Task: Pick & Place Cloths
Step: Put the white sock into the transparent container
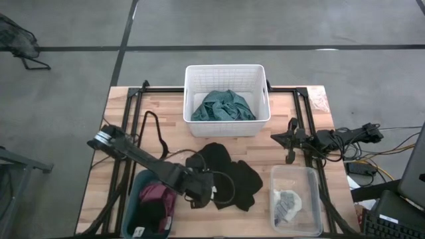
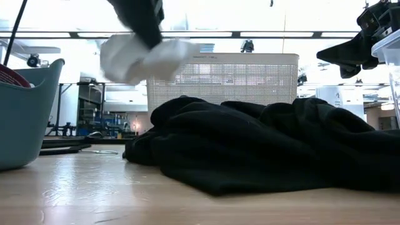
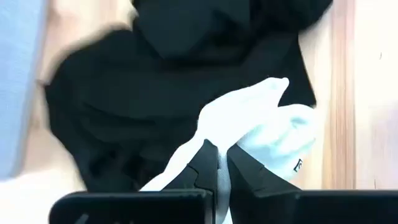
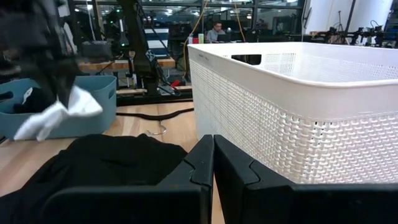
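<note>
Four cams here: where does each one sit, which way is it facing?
High: overhead, straight down on table; both arms show, left hand, right hand.
Low: table height, looking level across black cloth to basket; left arm drops in holding white cloth.
Left wrist: above black cloth, own fingers shut on white cloth.
Right wrist: beside basket, own fingers shut, empty.
Shared: the black cloth shows in all four.

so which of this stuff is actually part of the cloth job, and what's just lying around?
Job:
- white cloth, pinched in the left claw, lifted above the table
- black cloth spread on the table
- teal cloth in the white basket
- maroon cloth in the teal tub
- clear bin with grey and white cloth inside

Lying about:
- right claw, shut, waiting beside the basket
</note>
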You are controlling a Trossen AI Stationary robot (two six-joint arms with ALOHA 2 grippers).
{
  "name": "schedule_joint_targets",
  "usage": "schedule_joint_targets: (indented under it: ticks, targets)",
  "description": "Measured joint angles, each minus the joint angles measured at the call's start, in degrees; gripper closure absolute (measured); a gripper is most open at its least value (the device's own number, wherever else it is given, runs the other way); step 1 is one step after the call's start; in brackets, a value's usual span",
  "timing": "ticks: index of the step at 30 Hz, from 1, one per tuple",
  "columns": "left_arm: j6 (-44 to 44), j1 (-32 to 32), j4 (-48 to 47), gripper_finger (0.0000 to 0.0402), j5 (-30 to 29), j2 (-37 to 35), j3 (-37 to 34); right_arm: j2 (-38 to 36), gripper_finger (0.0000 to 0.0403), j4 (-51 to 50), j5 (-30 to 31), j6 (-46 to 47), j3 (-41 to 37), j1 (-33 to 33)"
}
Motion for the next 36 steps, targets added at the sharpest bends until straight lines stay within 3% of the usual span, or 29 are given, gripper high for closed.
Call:
schedule_joint_targets:
  ticks: [11,21,32,36]
  targets:
    - [8.8,1.6,2.4,0.0383,-11.9,-3.8,6.1,0.0,0.0394,0.0,0.0,0.0,0.0,0.0]
    - [18.8,1.8,20.9,0.0382,-8.5,-2.8,5.3,0.0,0.0394,0.0,0.0,0.0,0.0,0.0]
    - [17.0,2.9,35.4,0.0384,-9.6,-1.6,-0.3,0.0,0.0394,0.0,0.0,-0.2,0.0,0.0]
    - [16.1,2.9,38.8,0.0383,-9.6,-1.6,-4.4,0.0,0.0394,0.1,1.5,-9.4,0.0,0.0]
